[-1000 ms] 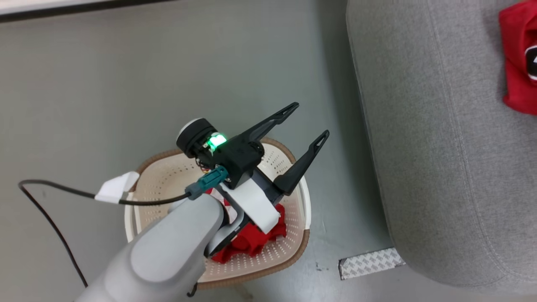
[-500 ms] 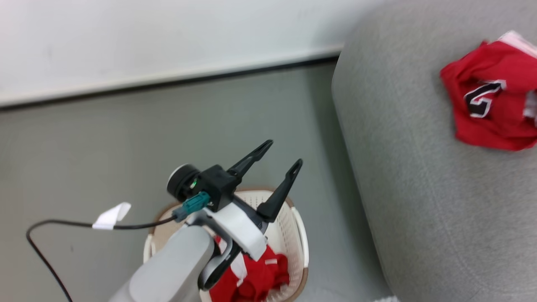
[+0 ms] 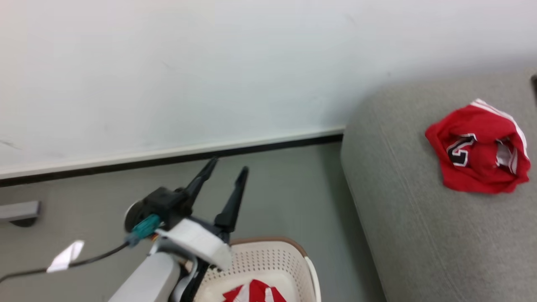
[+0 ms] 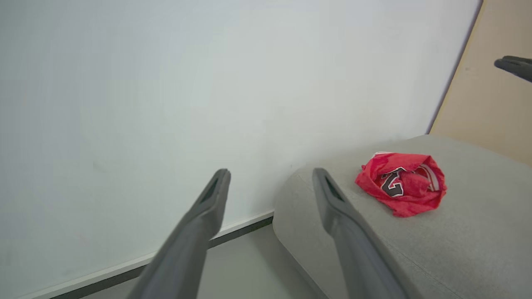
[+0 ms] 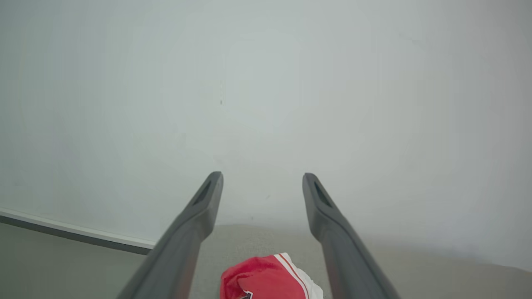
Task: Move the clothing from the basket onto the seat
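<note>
The grey seat (image 3: 419, 218) takes up the right of the head view, and one red garment of the clothing (image 3: 478, 153) with a black-and-white mark lies crumpled on it. More red clothing (image 3: 251, 292) lies in the cream basket (image 3: 268, 243) at the bottom edge. My left gripper (image 3: 229, 164) is open and empty above the basket's far left rim, fingers pointing at the wall. The left wrist view shows this gripper (image 4: 270, 172) open, with the garment (image 4: 401, 182) on the seat (image 4: 457, 241) to its right. My right gripper (image 5: 262, 176) is open and empty above the garment (image 5: 266, 282).
A white wall with a dark baseboard (image 3: 251, 147) runs behind the grey floor. A black cable with a white tag (image 3: 65, 256) trails left of my arm. A beige panel (image 4: 490, 104) stands beyond the seat, with a dark fingertip (image 4: 513, 66) in front of it.
The head camera has tilted up, so the basket has slid to the bottom edge and the wall has come into view. My left gripper stays open and now points more toward the wall.
</note>
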### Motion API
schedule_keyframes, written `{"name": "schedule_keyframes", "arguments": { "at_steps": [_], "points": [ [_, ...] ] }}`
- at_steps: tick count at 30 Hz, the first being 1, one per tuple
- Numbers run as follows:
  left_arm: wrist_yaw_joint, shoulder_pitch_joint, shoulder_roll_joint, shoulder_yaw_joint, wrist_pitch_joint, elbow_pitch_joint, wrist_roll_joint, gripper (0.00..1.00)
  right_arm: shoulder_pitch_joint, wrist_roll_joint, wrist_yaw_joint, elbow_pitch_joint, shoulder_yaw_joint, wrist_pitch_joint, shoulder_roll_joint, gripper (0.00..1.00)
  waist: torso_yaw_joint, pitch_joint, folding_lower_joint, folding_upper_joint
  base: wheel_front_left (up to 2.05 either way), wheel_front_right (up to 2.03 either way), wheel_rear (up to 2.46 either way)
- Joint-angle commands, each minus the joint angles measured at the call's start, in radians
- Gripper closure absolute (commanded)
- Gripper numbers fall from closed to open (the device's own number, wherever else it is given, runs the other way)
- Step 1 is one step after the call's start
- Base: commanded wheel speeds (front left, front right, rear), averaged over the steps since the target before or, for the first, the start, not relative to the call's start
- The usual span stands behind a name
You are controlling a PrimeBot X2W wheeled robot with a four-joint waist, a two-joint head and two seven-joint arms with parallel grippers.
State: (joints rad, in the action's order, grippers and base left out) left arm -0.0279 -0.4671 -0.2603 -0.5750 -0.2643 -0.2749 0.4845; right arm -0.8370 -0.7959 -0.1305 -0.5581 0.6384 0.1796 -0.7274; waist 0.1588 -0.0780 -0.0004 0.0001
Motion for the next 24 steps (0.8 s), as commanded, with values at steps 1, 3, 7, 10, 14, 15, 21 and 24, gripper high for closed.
{"name": "schedule_keyframes", "arguments": {
  "at_steps": [1, 3, 7, 10, 14, 15, 21, 24],
  "points": [
    [-0.007, 0.039, -0.007, 0.018, -0.001, 0.007, -0.013, 0.00, 0.045, -0.009, -0.001, 0.012, -0.014, 0.024, 0.015, 0.00, -0.035, 0.039, 0.0004, -0.0001, 0.00, 0.00, 0.00],
    [-0.017, 0.070, -0.012, 0.052, -0.001, 0.015, -0.015, 0.00, 0.097, -0.025, -0.001, 0.035, -0.049, 0.054, 0.035, 0.00, -0.048, 0.054, 0.0004, -0.0001, 0.00, 0.00, 0.00],
    [-0.041, 0.138, -0.029, 0.129, -0.001, 0.030, -0.014, 0.00, 0.216, -0.038, -0.001, 0.096, -0.105, 0.078, 0.097, 0.00, -0.067, 0.074, 0.0004, -0.0001, 0.00, 0.00, 0.00],
    [-0.056, 0.186, -0.034, 0.185, -0.001, 0.052, -0.024, 0.00, 0.308, -0.012, -0.001, 0.144, -0.142, 0.084, 0.143, 0.00, -0.080, 0.085, 0.0004, -0.0001, 0.00, 0.00, 0.00],
    [-0.078, 0.252, -0.033, 0.257, -0.001, 0.087, -0.043, 0.00, 0.428, 0.044, -0.001, 0.209, -0.237, 0.086, 0.208, 0.00, -0.096, 0.096, 0.0004, -0.0001, 0.00, 0.00, 0.00],
    [-0.082, 0.269, -0.026, 0.275, -0.001, 0.095, -0.048, 0.00, 0.465, 0.057, -0.001, 0.230, -0.267, 0.086, 0.230, 0.00, -0.101, 0.098, 0.0004, -0.0001, 0.00, 0.00, 0.00],
    [-0.109, 0.378, 0.013, 0.382, -0.001, 0.142, -0.091, 0.00, 0.661, 0.193, -0.001, 0.348, -0.439, 0.085, 0.374, 0.00, -0.112, 0.099, 0.0004, -0.0001, 0.00, 0.00, 0.00],
    [-0.109, 0.427, 0.034, 0.438, -0.001, 0.162, -0.121, 0.00, 0.733, 0.230, -0.001, 0.364, -0.493, 0.085, 0.453, 0.00, -0.113, 0.098, 0.0004, -0.0001, 0.00, 0.00, 0.00]
  ]
}}
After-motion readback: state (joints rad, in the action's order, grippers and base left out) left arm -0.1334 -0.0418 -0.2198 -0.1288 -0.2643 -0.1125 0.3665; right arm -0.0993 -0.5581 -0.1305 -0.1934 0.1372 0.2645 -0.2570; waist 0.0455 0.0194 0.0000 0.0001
